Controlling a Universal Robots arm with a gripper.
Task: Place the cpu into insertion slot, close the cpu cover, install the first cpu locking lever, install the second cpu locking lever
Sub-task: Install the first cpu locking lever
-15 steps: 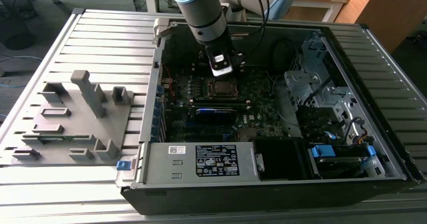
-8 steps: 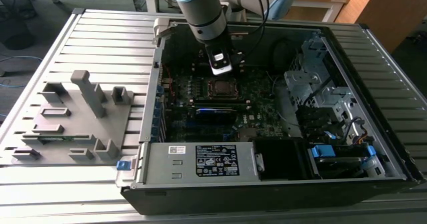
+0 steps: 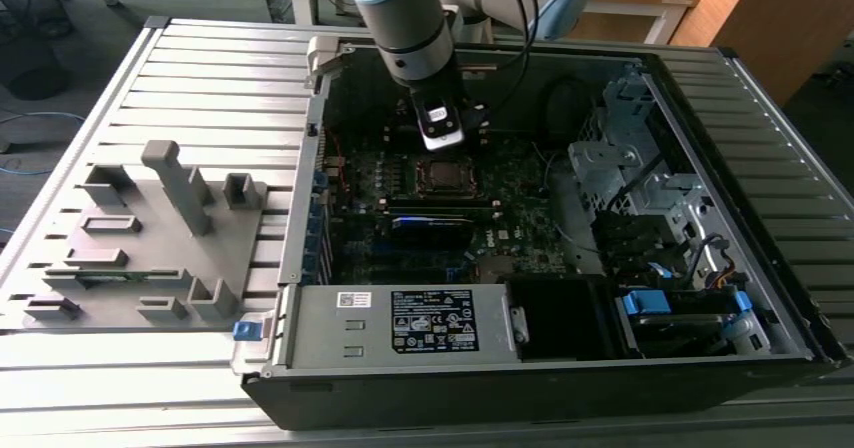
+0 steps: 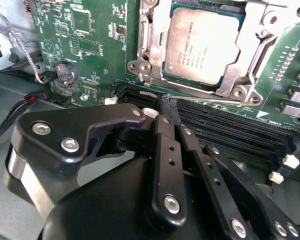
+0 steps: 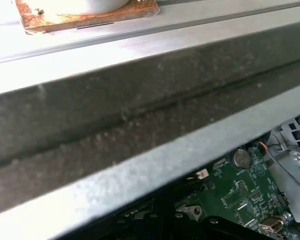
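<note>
Cpu (image 4: pixel 202 42) seated in slot (image 4: pixel 149 45), cover (image 4: pixel 250 60) down; my gripper (image 4: pixel 169 107) closed, empty, just beside it.

1. Grey ribbed metal table (image 3: pixel 200 78) with long parallel slats carries everything.
2. Open black desktop computer case (image 3: pixel 534 388) lies on its side on the table, toward the exterior view's right.
3. Grey plastic fixture plate (image 3: pixel 147 228) with upright posts and blocks lies flat on the slats, just beside the case, on the exterior view's left.
</note>
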